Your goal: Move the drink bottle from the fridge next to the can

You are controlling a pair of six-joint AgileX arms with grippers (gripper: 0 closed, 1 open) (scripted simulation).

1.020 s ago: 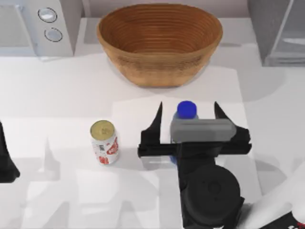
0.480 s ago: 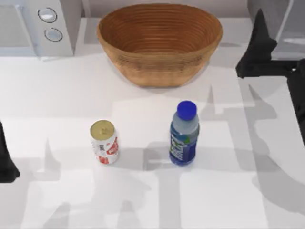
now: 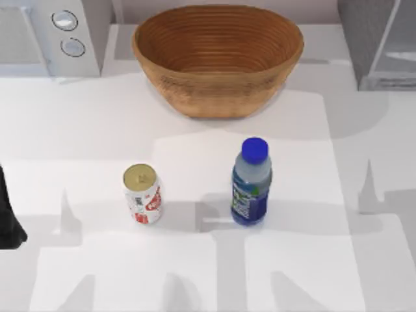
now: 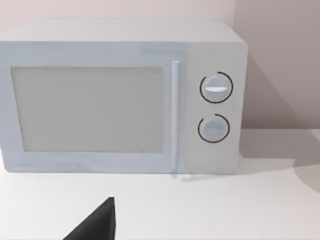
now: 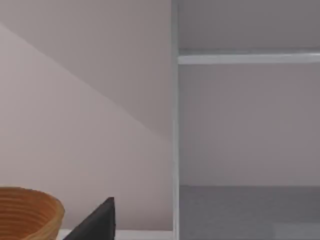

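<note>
One drink bottle [image 3: 251,184] upright right of can [image 3: 142,194]; fingers' state cannot tell.

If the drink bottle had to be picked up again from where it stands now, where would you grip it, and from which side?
I would grip the drink bottle around its labelled body, below the blue cap, coming in level from the table's right side. It stands upright, and the can stands apart on its left, so the right is probably freer.
</note>
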